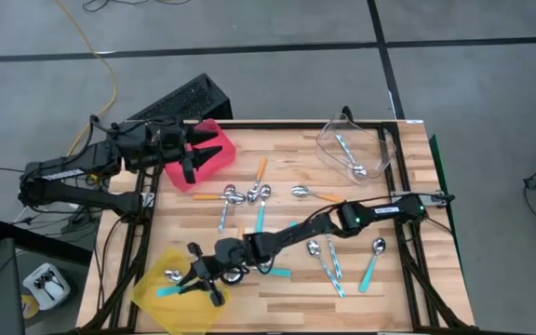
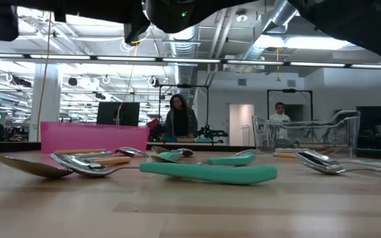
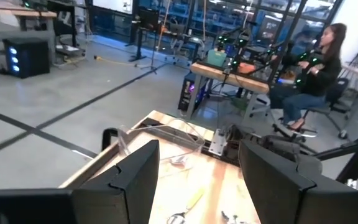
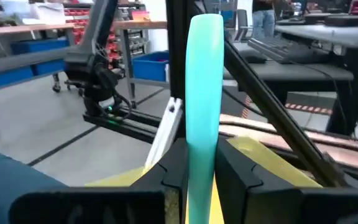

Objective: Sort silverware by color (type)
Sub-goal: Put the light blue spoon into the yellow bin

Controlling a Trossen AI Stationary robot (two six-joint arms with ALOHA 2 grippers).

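- From above I see my right gripper [image 1: 203, 282] stretched across to the yellow bin [image 1: 170, 298] at the table's near left corner, a teal spoon [image 1: 170, 289] at its tip over the bin. The left gripper [image 1: 196, 149] hovers over the red bin [image 1: 214, 160], which looks bare of spoons. The clear bin [image 1: 380, 149] holds at least one light-blue spoon [image 1: 347, 156]. About a dozen more spoons lie loose mid-table, so I judge most sorting is left.
- At table height, a teal-handled spoon [image 2: 210, 172] lies nearest, shiny bowls beside it.
- My left wrist shows its fingers [image 3: 132, 180] spread wide, holding nothing.
- My right wrist shows the fingers [image 4: 176, 168] pinched onto the slim teal handle [image 4: 204, 81], standing upright.
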